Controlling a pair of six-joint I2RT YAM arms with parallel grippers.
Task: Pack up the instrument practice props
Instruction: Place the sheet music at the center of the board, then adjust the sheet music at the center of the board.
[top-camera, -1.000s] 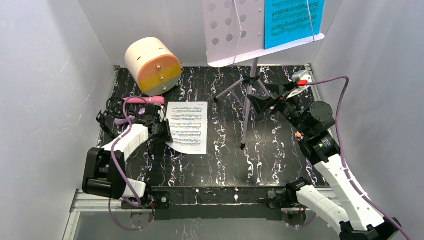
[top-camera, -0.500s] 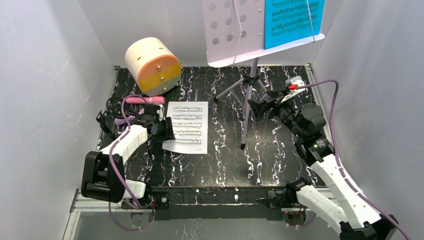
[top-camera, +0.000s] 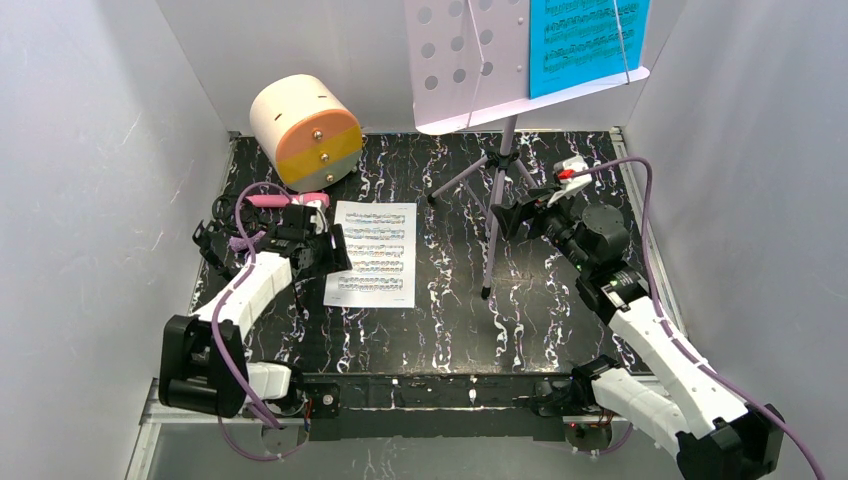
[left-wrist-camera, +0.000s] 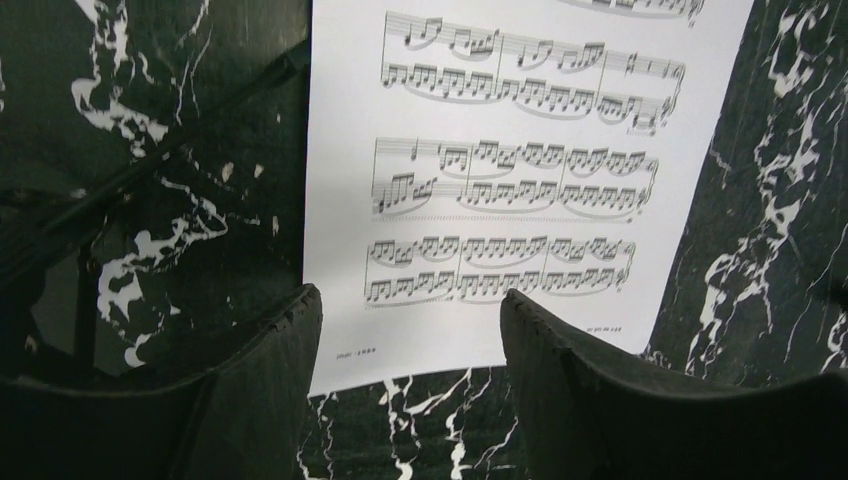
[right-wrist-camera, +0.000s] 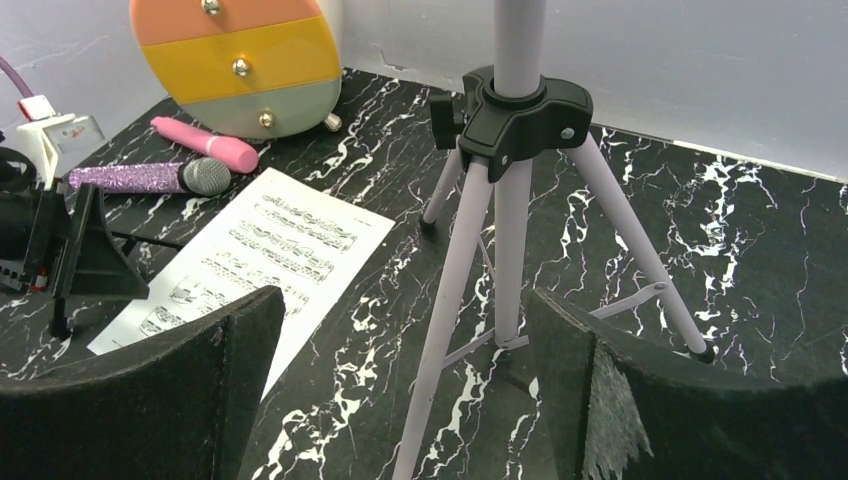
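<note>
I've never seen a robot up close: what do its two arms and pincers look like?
The left arm and right arm have white shells between chunky black joints. A purple cable loops along each. The left gripper and right gripper each end in two broad, matte black fingers; a small white block with a red spot tops the right wrist.

A cream round box (top-camera: 300, 118) is lying on its side near the far left corner of the black marbled table (top-camera: 450, 310), its striped, knobbed face pointing forward. White walls (top-camera: 80, 150) are enclosing the table.
</note>
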